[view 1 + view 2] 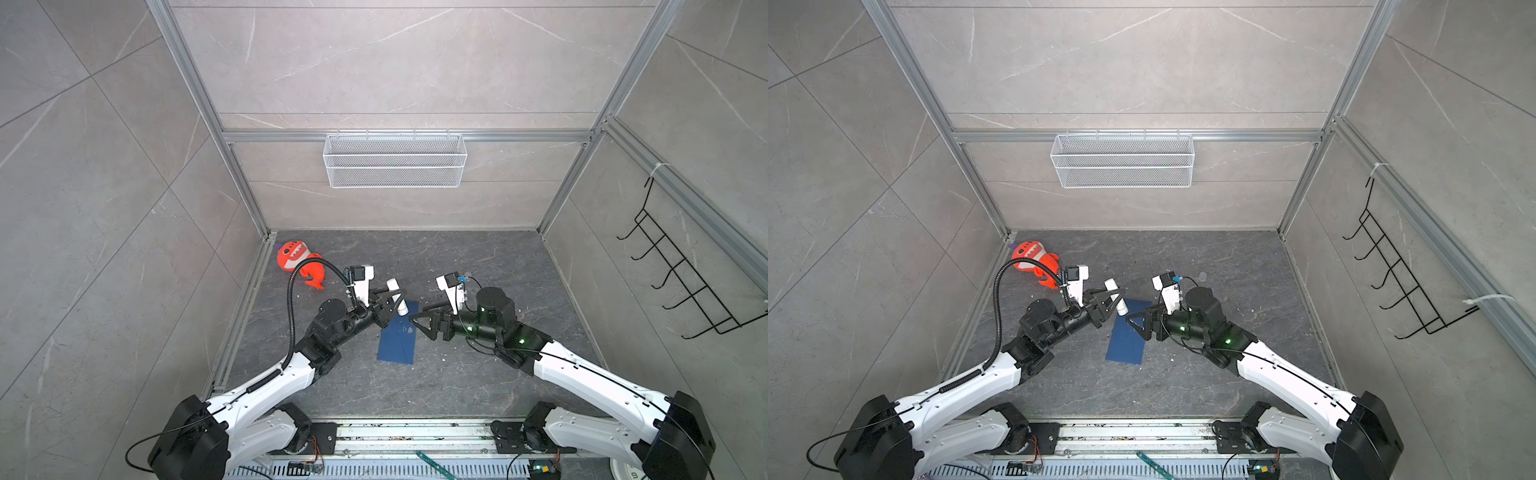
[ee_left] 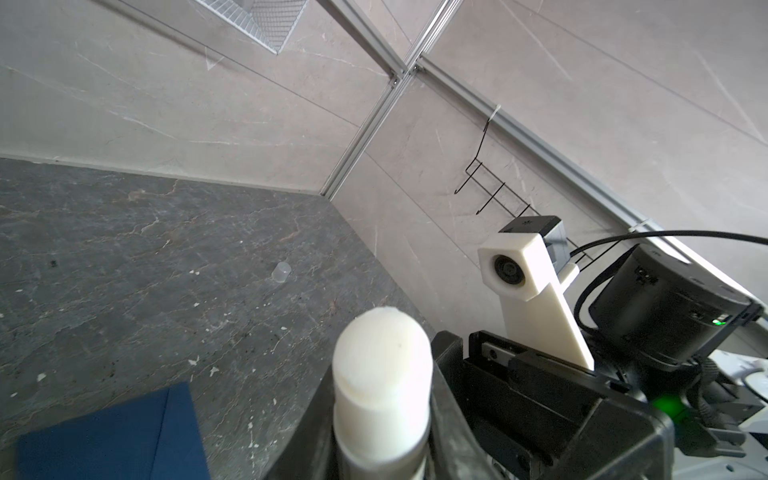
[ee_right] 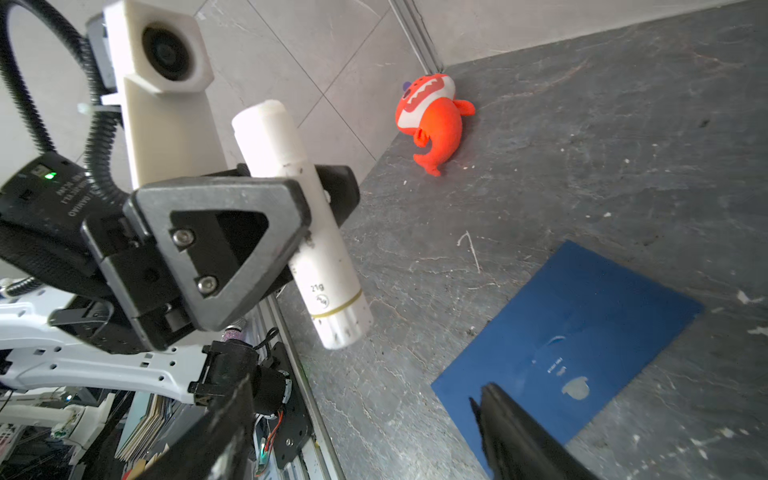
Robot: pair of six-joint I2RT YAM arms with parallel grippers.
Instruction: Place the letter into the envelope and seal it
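Basically, the dark stone tabletop point(image 1: 478, 374) lies under both arms. The navy envelope point(image 1: 397, 345) is flat on it, below & btwn the grippers. They cover part of its far end in both top views, and the left wrist view cuts it off at the frame edge. An orange plush toy point(image 1: 291, 257) sits well behind the L gripper point(image 1: 394, 300), w/ a cable crossing it. L gripper is clamped on a tilted white glue stick point(image 3: 332, 299). R gripper point(image 1: 417, 316) hangs over the envelope's edge on its own side, jaws apart, nothing btwn them. A small clear cap point(image 2: 281, 273) sits beyond it, faint.
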